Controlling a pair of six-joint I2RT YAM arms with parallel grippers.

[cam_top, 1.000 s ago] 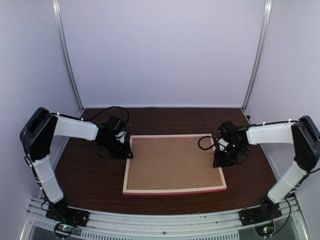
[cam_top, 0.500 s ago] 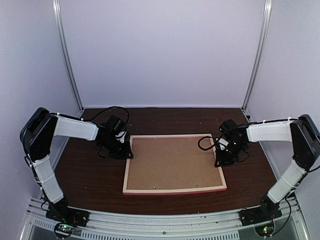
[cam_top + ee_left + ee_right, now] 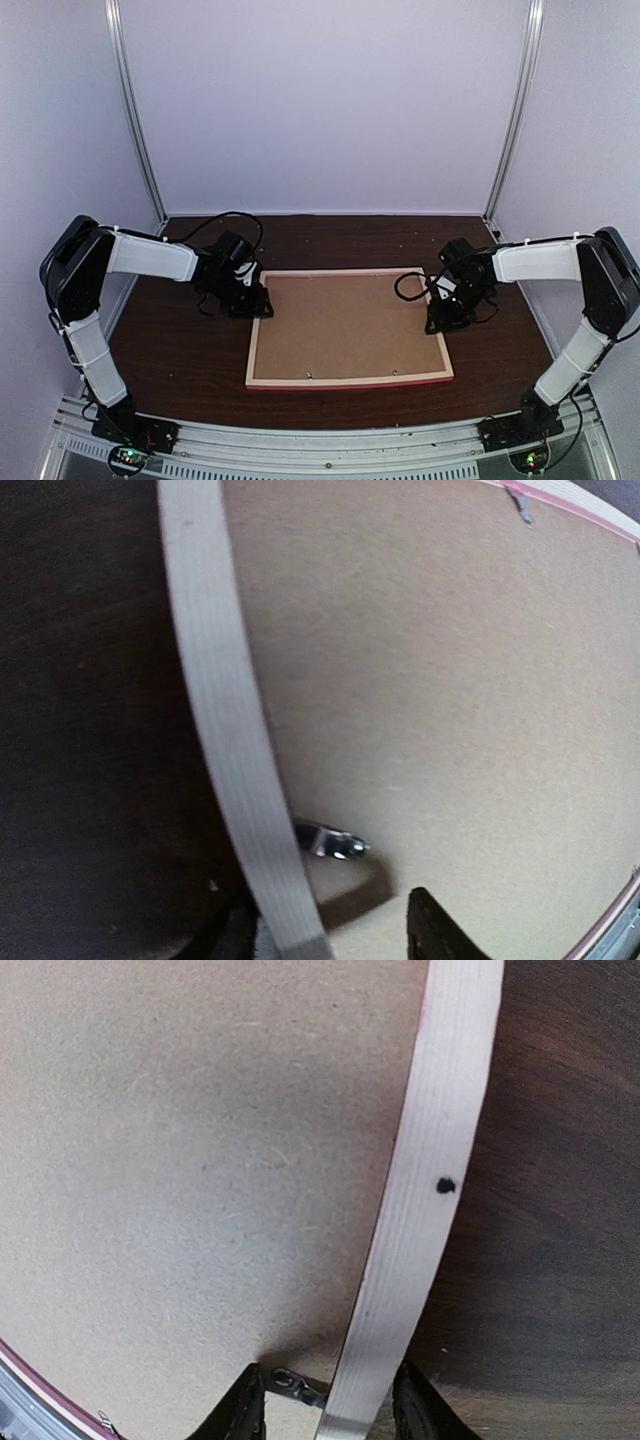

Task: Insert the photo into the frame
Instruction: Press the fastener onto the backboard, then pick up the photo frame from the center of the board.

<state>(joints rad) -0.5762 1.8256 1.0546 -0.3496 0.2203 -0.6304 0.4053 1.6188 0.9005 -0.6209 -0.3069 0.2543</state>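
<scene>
Frame [image 3: 345, 378]: lying face down on the dark wooden table [image 3: 180, 360], midway between my two arms. Its thin rails are showing pale pinkish wood on top, and bright pink is peeking along the near edge.
Backing board [image 3: 345, 320]: plain brown, sitting inside the rails and filling the opening.
Left gripper [image 3: 255, 303]: I am straddling the left rail near its far corner, fingers [image 3: 440, 930] spread, one over the table and one over the board, gripping nothing. A metal tab [image 3: 332, 842] is lying between them.
Right gripper [image 3: 436, 322]: I am straddling the right rail, fingers [image 3: 240, 1410] spread to either side. A second metal tab [image 3: 296, 1388] is lying just inside the rail.
</scene>
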